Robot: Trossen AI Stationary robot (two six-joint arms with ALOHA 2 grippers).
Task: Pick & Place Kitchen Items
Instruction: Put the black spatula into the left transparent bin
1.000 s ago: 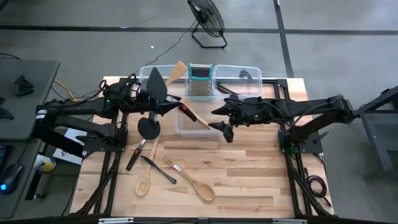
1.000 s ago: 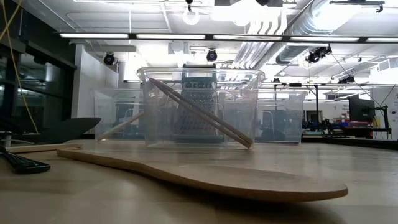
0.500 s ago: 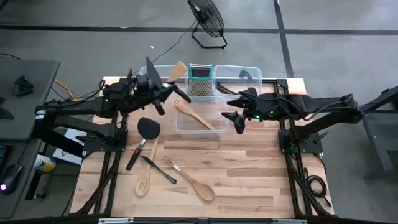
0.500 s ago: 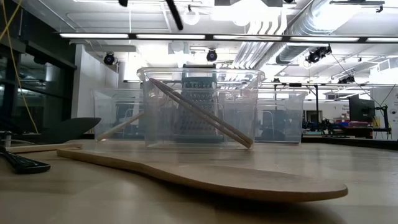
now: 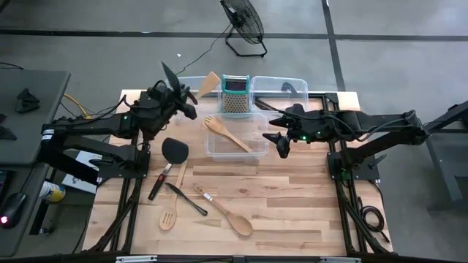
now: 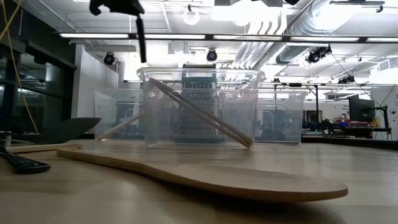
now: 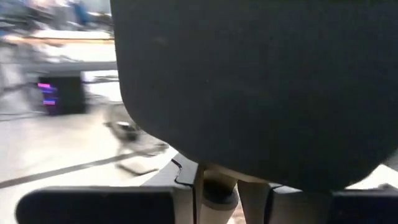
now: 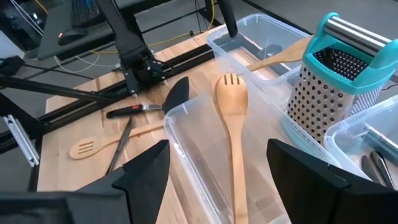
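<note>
Our left gripper (image 5: 178, 93) has swung its pinched black turner (image 5: 169, 74) binward; release next; right gripper (image 5: 280, 139) waits spread.

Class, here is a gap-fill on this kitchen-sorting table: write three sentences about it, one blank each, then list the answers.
1. The wooden fork lies inside a clear ____.
2. The left gripper is shut on a black ____, held above the table.
3. The right gripper, beside the front bin, has its fingers ____.

Answers: bin; spatula; open
</note>
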